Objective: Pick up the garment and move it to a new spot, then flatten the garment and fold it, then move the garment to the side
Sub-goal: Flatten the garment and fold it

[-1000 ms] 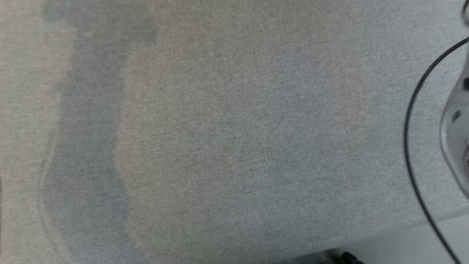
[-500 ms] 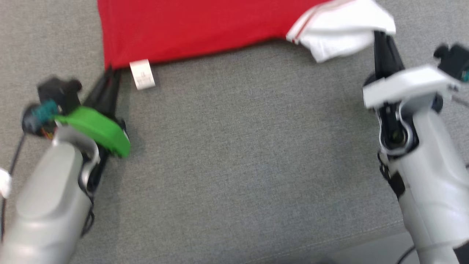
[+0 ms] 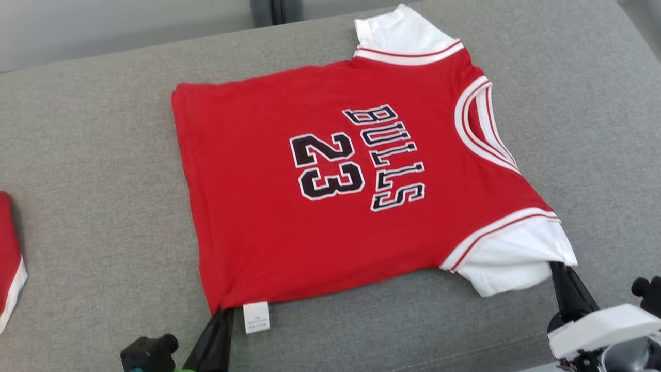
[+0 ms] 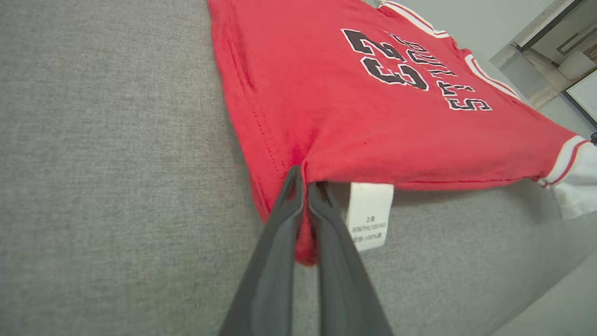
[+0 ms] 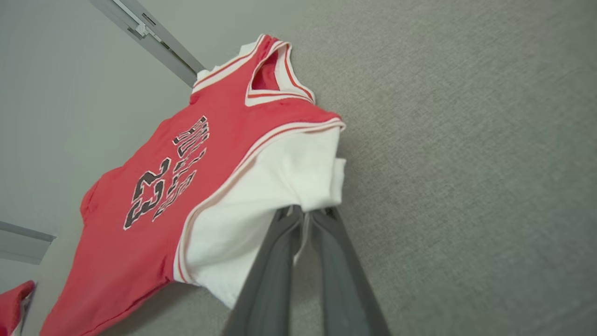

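Observation:
The garment [image 3: 320,217] is a red shirt with white sleeves and "BULLS 23" printed in black, spread nearly flat on the grey cushion. My left gripper [image 3: 223,311] is shut on its near hem corner, beside a white label [image 3: 256,316]. In the left wrist view the left gripper [image 4: 305,186] pinches red cloth of the garment [image 4: 373,107]. My right gripper [image 3: 556,266] is shut on the near white sleeve [image 3: 511,258]. The right wrist view shows the right gripper [image 5: 305,212] clamping that white sleeve [image 5: 280,177].
The grey cushion [image 3: 93,155] stretches wide on all sides of the shirt. Another red and white garment [image 3: 9,253] lies at the left edge. The cushion's far edge meets a pale wall [image 3: 103,26]; its near edge runs below my right arm.
The head camera has swung upward, so the whole shirt has come into view. Both grippers keep their hold on the hem corner and the sleeve.

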Tool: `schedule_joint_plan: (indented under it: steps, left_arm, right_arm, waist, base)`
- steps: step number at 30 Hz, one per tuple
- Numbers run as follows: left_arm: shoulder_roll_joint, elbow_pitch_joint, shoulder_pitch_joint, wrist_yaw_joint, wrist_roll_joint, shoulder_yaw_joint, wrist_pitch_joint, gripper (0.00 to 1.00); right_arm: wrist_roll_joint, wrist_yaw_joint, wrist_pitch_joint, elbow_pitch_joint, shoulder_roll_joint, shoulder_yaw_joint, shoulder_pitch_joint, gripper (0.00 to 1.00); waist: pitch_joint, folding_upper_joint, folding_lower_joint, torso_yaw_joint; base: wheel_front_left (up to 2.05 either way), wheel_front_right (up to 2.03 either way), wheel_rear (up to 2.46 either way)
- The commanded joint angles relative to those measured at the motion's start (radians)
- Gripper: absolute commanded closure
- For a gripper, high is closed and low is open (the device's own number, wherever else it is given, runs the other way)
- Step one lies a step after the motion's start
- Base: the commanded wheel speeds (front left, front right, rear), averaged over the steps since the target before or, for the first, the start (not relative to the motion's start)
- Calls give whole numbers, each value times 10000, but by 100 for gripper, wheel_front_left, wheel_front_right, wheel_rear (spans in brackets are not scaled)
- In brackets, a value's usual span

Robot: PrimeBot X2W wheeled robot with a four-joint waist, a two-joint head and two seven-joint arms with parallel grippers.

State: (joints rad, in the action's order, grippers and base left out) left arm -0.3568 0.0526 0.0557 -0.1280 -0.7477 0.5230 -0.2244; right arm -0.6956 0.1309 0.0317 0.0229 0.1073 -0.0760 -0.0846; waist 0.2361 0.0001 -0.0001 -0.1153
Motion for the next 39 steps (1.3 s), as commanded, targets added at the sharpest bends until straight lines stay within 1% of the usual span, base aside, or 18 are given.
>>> schedule_joint_plan:
  steps: [1, 4, 9, 13, 18, 21, 25, 27, 28, 29, 30, 33, 35, 39]
  left_arm:
    - [-117, -449, 216, -209, -74, -20, 123, 100]
    - [-237, -1209, 421, -425, -137, 44, 507, 100]
    - [-522, -1784, -388, -542, -69, 88, 1395, 100]
    - [-665, -1809, -1273, -475, -185, 179, 2389, 100]
    - [-800, -1580, -2459, -438, -391, 90, 3468, 100]
    - [-877, -1246, -3204, -423, -435, 19, 3978, 100]
    - [-720, -596, -4053, -250, -691, -50, 4452, 100]
    - [-712, -210, -4400, -219, -615, 8, 4594, 100]
    - [-656, -10, -4522, -233, -581, 54, 4666, 99]
    - [-621, 101, -4594, -182, -553, 103, 4672, 84]
    - [-555, 190, -4639, -162, -577, 102, 4613, 1]
    - [-669, 283, -4447, -178, -533, 74, 4480, 0]
    - [-824, 115, -4112, -330, -433, -5, 4280, 0]
    - [-919, -841, -3142, -706, -730, -329, 3880, 0]
  right_arm:
    - [151, -4, 251, -352, -65, -220, -304, 100]
    - [577, -3, 691, -911, -193, -643, -490, 100]
    - [1106, -3, 1535, -1147, -347, -809, 468, 100]
    - [1499, -3, 2182, -692, -409, -755, 1749, 100]
    - [2157, -3, 2930, -4, -125, -692, 3209, 100]
    - [2379, -3, 3244, 378, 62, -675, 4003, 100]
    - [2470, -3, 3652, 1061, 257, -486, 4922, 100]
    - [2619, -3, 3704, 1381, 365, -466, 5323, 100]
    - [2737, -3, 3674, 1547, 436, -366, 5513, 84]
    - [2780, -3, 3630, 1652, 451, -252, 5619, 51]
    - [2850, -3, 3505, 1724, 493, -143, 5717, 0]
    - [3002, -4, 3005, 1783, 682, -13, 5776, 0]
    - [3037, -3, 2735, 1660, 855, 192, 5525, 0]
    - [2951, -4, 2561, 1090, 1356, 374, 4742, 0]
  waist:
    - [-130, -1, 1, 136]
    - [-33, -1, 1, 234]
    - [176, -1, 1, 317]
    - [398, -1, 1, 379]
    - [721, -1, 1, 520]
    - [936, -1, 1, 611]
    - [1184, -1, 1, 684]
    - [1268, -1, 1, 700]
    - [1308, -1, 1, 697]
    - [1332, -1, 1, 691]
    - [1356, -1, 1, 681]
    - [1342, -1, 1, 655]
    - [1267, -1, 1, 608]
    - [1124, -1, 1, 533]
  base:
    - [0, 0, 0]
    - [0, 0, 0]
    - [0, 0, 0]
    - [0, 0, 0]
    - [0, 0, 0]
    - [0, 0, 0]
    - [0, 0, 0]
    - [0, 0, 0]
    - [0, 0, 0]
    - [0, 0, 0]
    - [0, 0, 0]
    - [0, 0, 0]
    - [0, 0, 0]
    - [0, 0, 0]
